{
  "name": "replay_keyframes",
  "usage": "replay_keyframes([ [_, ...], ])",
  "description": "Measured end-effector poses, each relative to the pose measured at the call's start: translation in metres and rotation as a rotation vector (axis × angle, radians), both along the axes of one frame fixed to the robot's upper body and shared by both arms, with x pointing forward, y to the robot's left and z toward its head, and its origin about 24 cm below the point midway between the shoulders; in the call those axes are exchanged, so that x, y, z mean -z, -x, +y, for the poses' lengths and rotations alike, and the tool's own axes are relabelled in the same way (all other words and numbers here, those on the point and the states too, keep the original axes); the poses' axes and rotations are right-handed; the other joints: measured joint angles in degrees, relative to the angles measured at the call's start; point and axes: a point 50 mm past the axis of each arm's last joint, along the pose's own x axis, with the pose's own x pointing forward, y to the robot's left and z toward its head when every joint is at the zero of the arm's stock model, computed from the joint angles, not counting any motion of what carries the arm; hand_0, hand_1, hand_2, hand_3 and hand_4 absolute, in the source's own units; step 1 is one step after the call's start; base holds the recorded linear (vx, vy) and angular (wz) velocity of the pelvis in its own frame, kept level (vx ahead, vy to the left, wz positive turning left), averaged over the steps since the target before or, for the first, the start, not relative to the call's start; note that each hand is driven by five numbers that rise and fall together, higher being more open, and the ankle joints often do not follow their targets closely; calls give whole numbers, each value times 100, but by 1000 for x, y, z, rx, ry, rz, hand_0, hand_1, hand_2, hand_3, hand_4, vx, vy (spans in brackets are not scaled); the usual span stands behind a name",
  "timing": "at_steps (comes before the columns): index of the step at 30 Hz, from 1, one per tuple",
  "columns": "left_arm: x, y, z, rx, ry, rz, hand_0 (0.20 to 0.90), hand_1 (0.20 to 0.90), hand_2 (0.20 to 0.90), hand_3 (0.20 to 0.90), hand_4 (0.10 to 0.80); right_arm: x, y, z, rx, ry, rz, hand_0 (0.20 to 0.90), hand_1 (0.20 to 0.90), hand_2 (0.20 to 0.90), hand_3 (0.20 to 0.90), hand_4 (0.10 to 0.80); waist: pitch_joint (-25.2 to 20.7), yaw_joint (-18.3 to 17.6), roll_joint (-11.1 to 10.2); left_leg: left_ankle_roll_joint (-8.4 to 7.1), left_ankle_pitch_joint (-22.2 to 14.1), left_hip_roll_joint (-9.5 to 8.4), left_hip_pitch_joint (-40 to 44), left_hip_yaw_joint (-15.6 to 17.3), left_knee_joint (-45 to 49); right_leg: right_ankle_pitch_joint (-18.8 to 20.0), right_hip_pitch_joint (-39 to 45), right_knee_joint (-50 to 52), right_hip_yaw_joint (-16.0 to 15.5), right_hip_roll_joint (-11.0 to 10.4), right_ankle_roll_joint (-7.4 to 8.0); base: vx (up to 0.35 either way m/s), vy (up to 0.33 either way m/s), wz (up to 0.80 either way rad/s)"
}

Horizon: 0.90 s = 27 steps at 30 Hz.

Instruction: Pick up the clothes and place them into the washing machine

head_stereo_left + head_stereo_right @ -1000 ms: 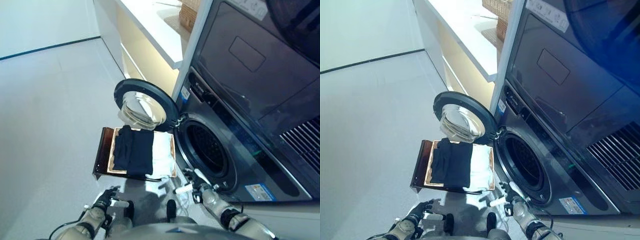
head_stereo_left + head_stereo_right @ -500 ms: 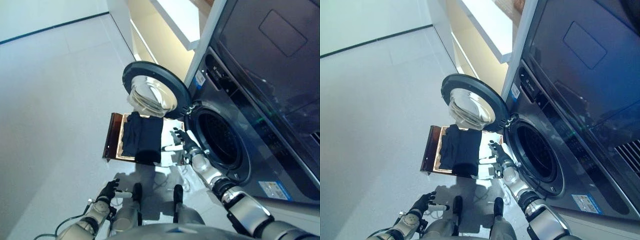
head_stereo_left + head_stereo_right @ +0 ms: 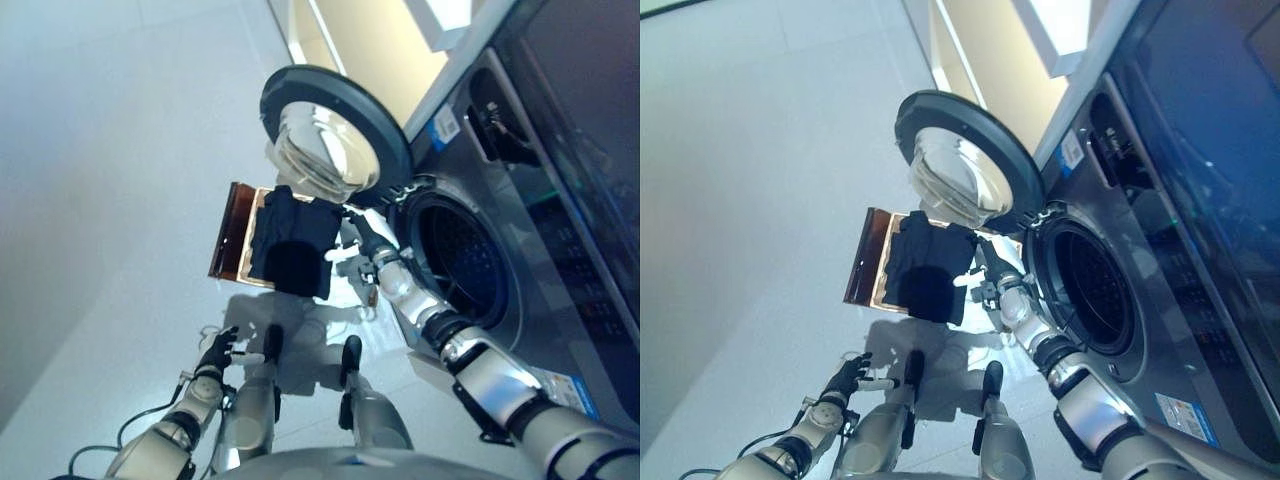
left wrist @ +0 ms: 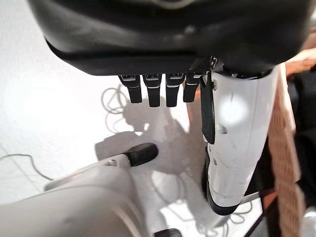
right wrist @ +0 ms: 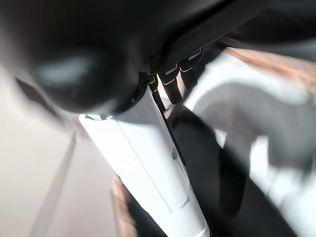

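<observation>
Dark clothes (image 3: 293, 250) lie heaped in the shallow wicker basket (image 3: 243, 238) on the low brown box (image 3: 226, 228), left of the washing machine. A white cloth (image 5: 256, 98) lies under them on the machine side. My right hand (image 3: 360, 236) reaches over the basket's right edge beside the dark clothes (image 5: 212, 168), with fingers straight and holding nothing. Its white-covered thumb (image 5: 153, 148) sticks out above the cloth. My left hand (image 3: 218, 352) hangs low over the floor, relaxed and empty, and also shows in the left wrist view (image 4: 232, 138).
The machine's round door (image 3: 335, 130) stands swung open above the basket. The dark drum opening (image 3: 460, 265) is just right of my right hand. A white counter (image 3: 1070, 25) runs along the wall behind. Pale floor (image 3: 100, 200) spreads to the left.
The camera has tilted down and closer. My right hand has risen from low in front of the machine to the basket's right edge beside the dark clothes. The left hand stays low.
</observation>
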Motion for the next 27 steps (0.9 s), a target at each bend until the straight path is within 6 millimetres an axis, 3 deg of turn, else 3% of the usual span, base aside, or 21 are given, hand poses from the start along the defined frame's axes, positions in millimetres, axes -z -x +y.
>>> replay_keyframes([
  [2,-1,-2,4,-6,-14,2,900,900,900,900,800,-16,-11,-10,-57,280,-75,900,900,900,900,800,37,57,-59,-8,11,0,-31,-53,6,0,-1,3,-18,3,0,-1,-3,11],
  [7,-1,-3,6,-16,-28,8,900,900,900,900,800,-39,-22,0,-210,610,-184,900,900,900,900,800,64,61,-114,-13,19,20,-25,-103,5,72,4,28,-64,26,44,-3,4,4],
  [13,-2,-5,5,-14,-29,2,900,900,900,900,800,-33,-17,22,-425,935,-235,900,900,900,900,800,61,75,-125,-9,24,17,85,-142,3,107,125,31,-108,23,50,1,5,2],
  [20,-2,-4,6,-20,-33,3,900,900,900,900,800,-32,-13,35,-515,989,-274,900,900,900,900,800,33,75,-177,-46,15,14,134,-153,1,106,182,31,-125,25,52,1,1,1],
  [27,0,0,8,-21,-41,18,900,900,900,900,800,-29,-8,57,-574,952,-284,900,900,900,900,800,-104,67,-391,-68,30,19,112,-147,18,104,167,28,-122,52,52,2,-1,0],
])
